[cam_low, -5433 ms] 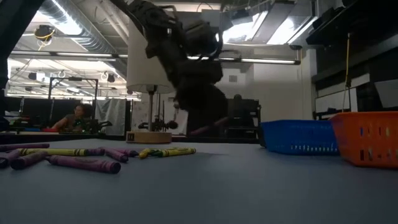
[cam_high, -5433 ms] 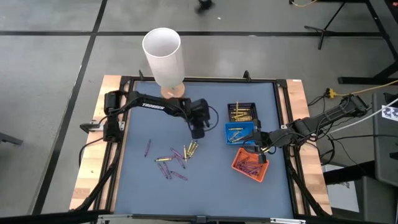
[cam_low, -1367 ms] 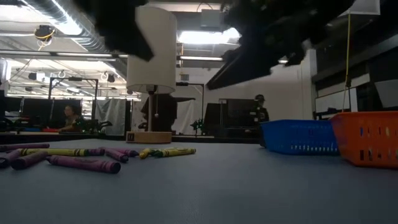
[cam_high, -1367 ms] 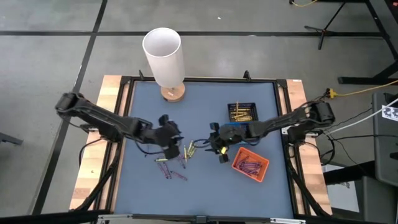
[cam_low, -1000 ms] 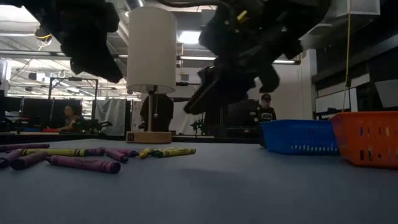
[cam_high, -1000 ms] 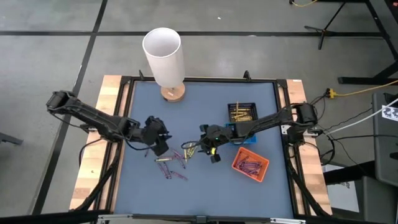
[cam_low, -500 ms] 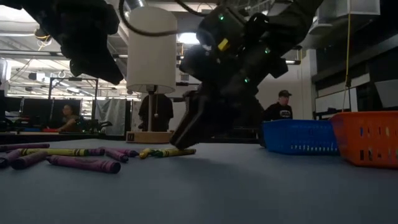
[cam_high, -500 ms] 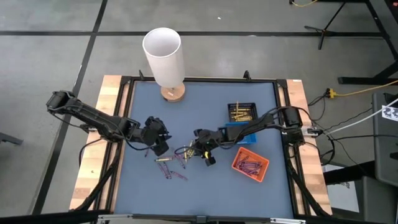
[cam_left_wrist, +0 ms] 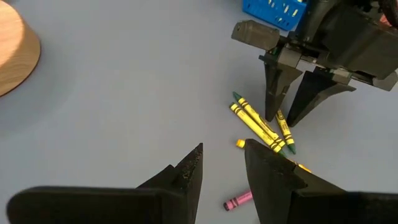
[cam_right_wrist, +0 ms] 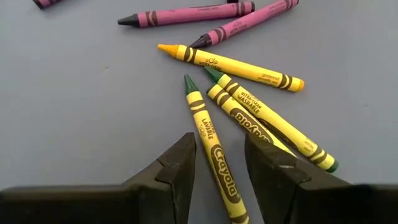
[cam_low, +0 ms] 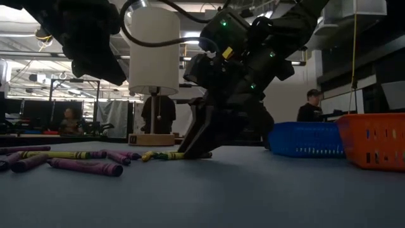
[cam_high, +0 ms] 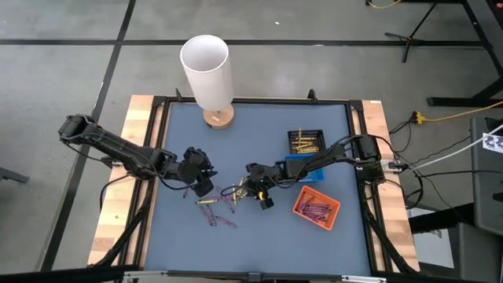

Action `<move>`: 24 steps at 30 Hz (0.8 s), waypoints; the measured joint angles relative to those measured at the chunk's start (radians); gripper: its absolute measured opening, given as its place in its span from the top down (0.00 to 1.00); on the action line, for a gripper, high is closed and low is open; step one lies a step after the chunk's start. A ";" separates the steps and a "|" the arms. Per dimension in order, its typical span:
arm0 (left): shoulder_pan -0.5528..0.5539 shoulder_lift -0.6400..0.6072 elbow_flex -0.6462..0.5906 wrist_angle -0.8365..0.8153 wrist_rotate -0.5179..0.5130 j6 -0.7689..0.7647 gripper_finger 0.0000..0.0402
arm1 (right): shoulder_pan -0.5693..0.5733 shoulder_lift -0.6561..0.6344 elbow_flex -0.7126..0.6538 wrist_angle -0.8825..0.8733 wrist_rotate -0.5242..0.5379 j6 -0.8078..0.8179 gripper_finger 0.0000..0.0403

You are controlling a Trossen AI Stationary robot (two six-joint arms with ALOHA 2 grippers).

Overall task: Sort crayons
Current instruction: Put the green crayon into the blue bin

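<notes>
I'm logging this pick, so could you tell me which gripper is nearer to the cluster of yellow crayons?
Right. The right gripper is down at the yellow crayons, its open fingers straddling one. The left gripper hovers apart from them, toward the table's left.

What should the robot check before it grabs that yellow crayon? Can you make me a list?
1. Right gripper jaws open: ok.
2. Yellow crayon lies between the jaws: ok.
3. Neighbouring yellow crayons clear of the jaws: not ok, one lies right beside a jaw.
4. Jaws down at the table: ok.
5. Left gripper out of the way: ok, it hangs apart.
6. Black tray free to take it: ok.
</notes>
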 joint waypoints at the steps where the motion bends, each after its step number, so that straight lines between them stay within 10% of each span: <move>1: 0.000 0.000 0.000 0.000 0.000 0.000 0.74 | 0.000 0.000 0.000 -0.002 0.000 0.000 0.65; 24: 0.000 0.000 0.000 0.000 0.000 0.002 0.74 | 0.002 -0.008 -0.004 -0.013 -0.005 0.000 0.96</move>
